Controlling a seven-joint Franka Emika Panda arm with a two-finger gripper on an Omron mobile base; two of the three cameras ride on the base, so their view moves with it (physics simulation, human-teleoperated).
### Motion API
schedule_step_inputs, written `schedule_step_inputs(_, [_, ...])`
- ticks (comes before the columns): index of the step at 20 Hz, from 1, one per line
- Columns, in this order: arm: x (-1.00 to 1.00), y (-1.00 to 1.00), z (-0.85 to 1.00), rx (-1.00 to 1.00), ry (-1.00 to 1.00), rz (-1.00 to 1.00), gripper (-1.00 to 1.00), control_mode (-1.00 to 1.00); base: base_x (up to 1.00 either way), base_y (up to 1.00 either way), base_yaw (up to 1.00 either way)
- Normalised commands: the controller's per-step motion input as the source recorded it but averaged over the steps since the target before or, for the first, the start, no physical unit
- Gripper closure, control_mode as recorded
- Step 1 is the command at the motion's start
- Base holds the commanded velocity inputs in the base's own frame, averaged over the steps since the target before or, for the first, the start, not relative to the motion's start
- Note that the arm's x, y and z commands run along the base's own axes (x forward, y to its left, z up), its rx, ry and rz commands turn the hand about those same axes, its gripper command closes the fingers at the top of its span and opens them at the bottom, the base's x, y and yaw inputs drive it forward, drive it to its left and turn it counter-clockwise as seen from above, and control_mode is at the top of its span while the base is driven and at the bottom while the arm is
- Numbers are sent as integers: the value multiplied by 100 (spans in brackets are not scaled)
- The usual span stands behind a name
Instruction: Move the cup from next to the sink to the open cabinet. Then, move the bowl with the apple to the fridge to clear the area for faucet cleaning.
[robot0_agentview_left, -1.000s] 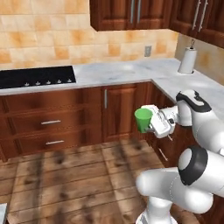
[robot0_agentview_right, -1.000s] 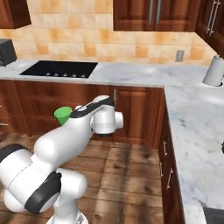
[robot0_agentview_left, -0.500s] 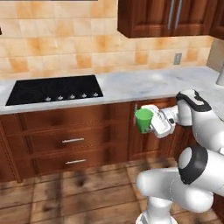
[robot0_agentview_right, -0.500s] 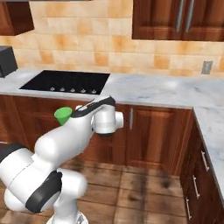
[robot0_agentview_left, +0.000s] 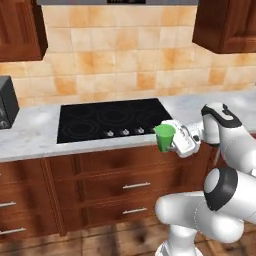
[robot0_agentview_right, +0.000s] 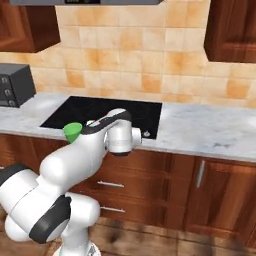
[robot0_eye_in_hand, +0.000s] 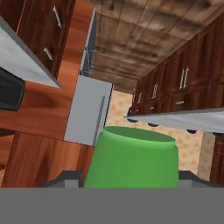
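One cup, bright green, sits at centre right of the left base view, clamped upright in the gripper, whose white hand lies immediately right of it. Behind, the black cooktop occupies the grey marble counter, above wooden drawers; a microwave stands at the left edge. In the right base view, the cup's rim shows at centre left, protruding beyond the white arm. In the hand view, the cup fills the lower centre, between the fingertips, its base pointing away from the camera.
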Motion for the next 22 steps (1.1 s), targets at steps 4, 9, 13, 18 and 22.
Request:
schedule_step_inputs(4, [0,0,0,0,0,0,100,100,70,100,1])
schedule_step_inputs(9, [0,0,0,0,0,0,100,100,37,100,0])
schedule_step_inputs(13, [0,0,0,0,0,0,100,100,0,100,-13])
schedule_step_inputs(18, [0,0,0,0,0,0,100,100,25,100,-15])
schedule_step_inputs(22, [0,0,0,0,0,0,100,100,56,94,-10])
